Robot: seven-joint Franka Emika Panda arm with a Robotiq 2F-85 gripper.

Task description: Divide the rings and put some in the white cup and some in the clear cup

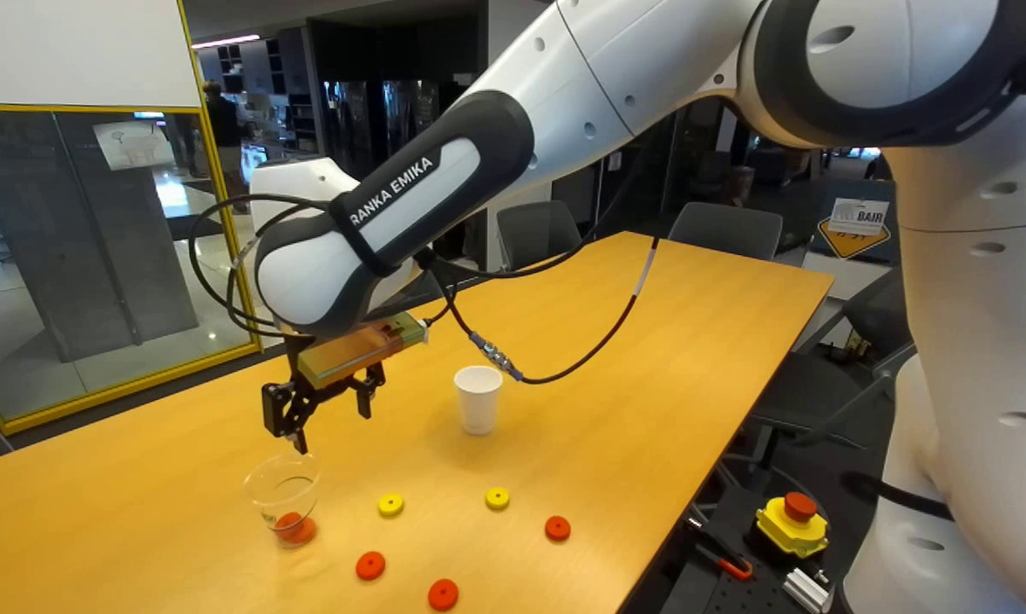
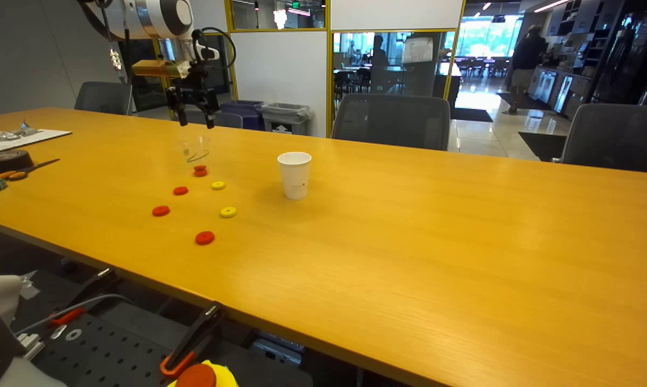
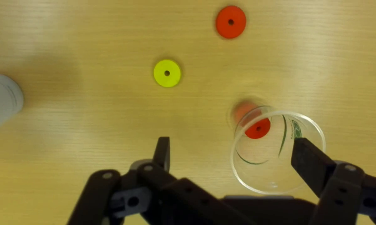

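- Nearest in an exterior view: five rings [image 1: 370, 565] loose on the bench [image 1: 692, 358].
- Clear cup [image 1: 283, 495], at least one ring inside; filling it seems in hand.
- Pincer [image 1: 333, 431] just above, spread wide, empty; next likely calls for gripping another ring.
- White cup [image 1: 478, 405], inside hidden.

Wrist view close, facing down; both exterior views share table [image 2: 463, 242].

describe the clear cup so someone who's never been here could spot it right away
On the long wooden table, look just below the open black gripper. The clear cup stands there upright, with at least one red ring at its bottom. Unlike the white cup, it is see-through.
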